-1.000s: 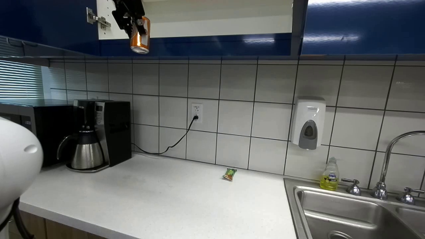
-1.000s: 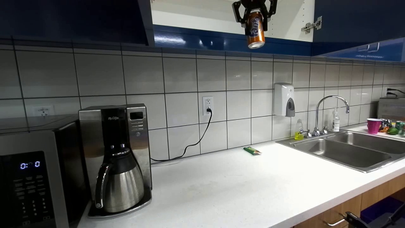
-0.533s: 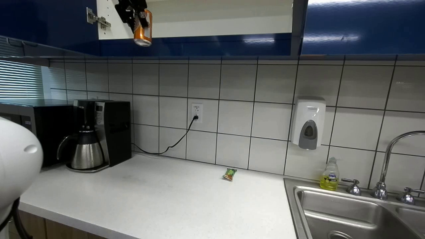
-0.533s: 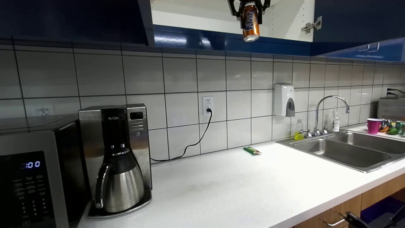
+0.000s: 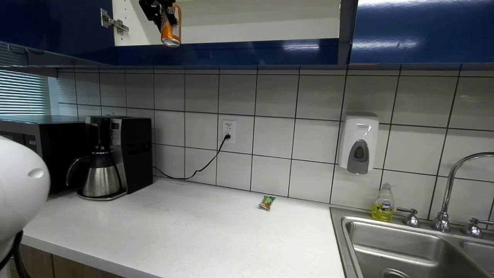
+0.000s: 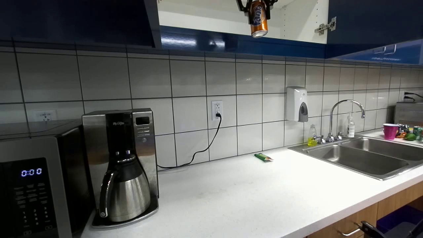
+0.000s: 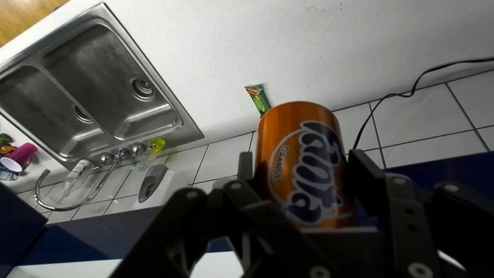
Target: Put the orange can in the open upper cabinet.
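Observation:
The orange can (image 5: 173, 35) is held upright with a slight tilt in front of the open upper cabinet (image 5: 251, 25). In both exterior views its lower end overlaps the cabinet's blue bottom edge. My gripper (image 5: 168, 18) is shut on the can from above; its upper arm is cut off by the frame. The can (image 6: 259, 28), my gripper (image 6: 259, 15) and the cabinet's white interior (image 6: 205, 16) also show in an exterior view. In the wrist view the can (image 7: 287, 127) sits between both fingers of my gripper (image 7: 301, 166). The cabinet's blue edge (image 7: 115, 227) lies below.
The opened blue door (image 5: 58, 31) with its hinge stands beside the can. A closed blue door (image 5: 420, 34) is at the far side. Below are a coffee maker (image 5: 135, 154), a green packet (image 5: 267, 202), a soap dispenser (image 5: 359, 143) and a sink (image 5: 401, 247).
My gripper has risen with the can and moved in toward the open cabinet. The can's bottom has gone from near the lower part of the blue edge to its upper part.

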Controlling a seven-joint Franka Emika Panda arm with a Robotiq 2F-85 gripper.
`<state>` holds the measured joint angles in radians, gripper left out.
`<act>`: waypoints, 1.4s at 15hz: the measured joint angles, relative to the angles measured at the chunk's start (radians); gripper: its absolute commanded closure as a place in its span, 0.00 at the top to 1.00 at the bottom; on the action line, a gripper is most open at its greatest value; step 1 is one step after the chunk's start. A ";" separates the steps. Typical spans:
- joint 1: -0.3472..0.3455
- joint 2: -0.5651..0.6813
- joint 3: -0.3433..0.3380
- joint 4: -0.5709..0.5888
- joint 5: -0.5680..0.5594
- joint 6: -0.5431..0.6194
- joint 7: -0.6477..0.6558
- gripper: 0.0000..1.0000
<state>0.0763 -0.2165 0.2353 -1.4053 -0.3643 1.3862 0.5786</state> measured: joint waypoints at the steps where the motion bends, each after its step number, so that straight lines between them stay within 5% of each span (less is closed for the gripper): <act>1: 0.001 0.013 0.002 0.021 -0.007 -0.009 0.000 0.38; 21: 0.106 0.321 -0.017 0.481 -0.171 -0.164 0.000 0.38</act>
<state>0.1827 0.1048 0.2185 -0.9244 -0.5350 1.2223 0.5785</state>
